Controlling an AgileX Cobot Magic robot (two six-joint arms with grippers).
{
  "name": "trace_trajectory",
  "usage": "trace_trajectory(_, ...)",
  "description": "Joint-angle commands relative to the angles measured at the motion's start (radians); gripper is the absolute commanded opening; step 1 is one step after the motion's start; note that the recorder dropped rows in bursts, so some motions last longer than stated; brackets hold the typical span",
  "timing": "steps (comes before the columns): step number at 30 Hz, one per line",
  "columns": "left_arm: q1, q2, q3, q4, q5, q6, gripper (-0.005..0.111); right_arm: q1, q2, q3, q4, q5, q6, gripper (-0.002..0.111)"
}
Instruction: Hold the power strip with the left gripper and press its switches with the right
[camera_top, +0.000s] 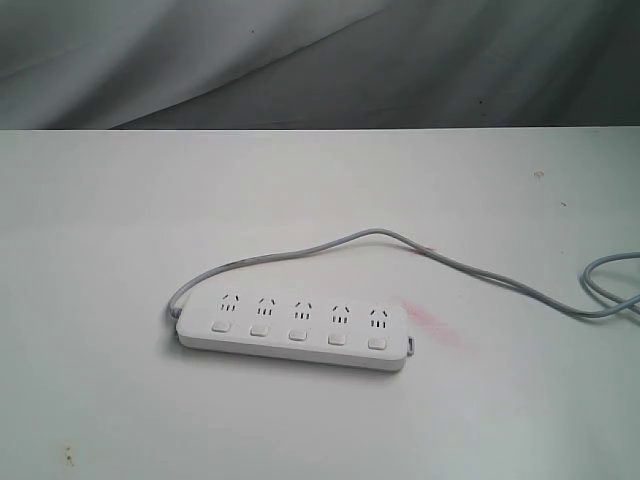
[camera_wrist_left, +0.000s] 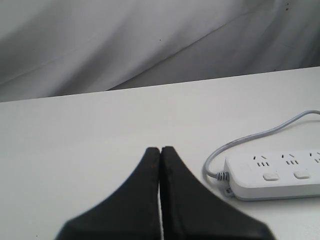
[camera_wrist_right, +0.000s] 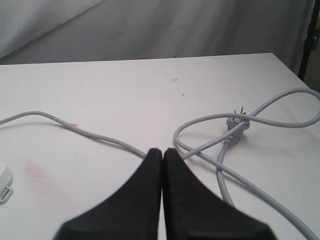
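The white power strip (camera_top: 291, 326) lies flat on the white table (camera_top: 110, 240), with five square switches (camera_top: 298, 334) in a row below its sockets. Its grey cord (camera_top: 480, 272) curves off to the right. Neither arm shows in the exterior view. In the left wrist view my left gripper (camera_wrist_left: 160, 149) is shut and empty, apart from the power strip (camera_wrist_left: 272, 175), which lies off to one side of its tips. In the right wrist view my right gripper (camera_wrist_right: 162, 151) is shut on nothing, over the table near the cord (camera_wrist_right: 100, 135); only a corner of the power strip (camera_wrist_right: 4, 181) shows.
The cord loops around its plug (camera_wrist_right: 237, 125) near the table's right edge. A pink smear (camera_top: 432, 322) marks the table beside the strip's right end. Grey cloth (camera_top: 300, 60) hangs behind the table's far edge.
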Motion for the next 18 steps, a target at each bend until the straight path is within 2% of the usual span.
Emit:
trace_trajectory(1, -0.003, 0.058, -0.041, 0.003, 0.007, -0.004, 0.000, -0.009, -0.006, 0.004, 0.000, -0.008, 0.005, 0.000)
trace_trajectory(7, -0.003, 0.281, -0.236, 0.003, 0.007, -0.004, 0.000, -0.009, -0.006, 0.004, 0.000, -0.008, 0.005, 0.000)
trace_trajectory(18, -0.003, 0.666, -0.708, 0.003, -0.002, -0.002, 0.000, -0.009, -0.006, 0.004, 0.000, -0.008, 0.005, 0.000)
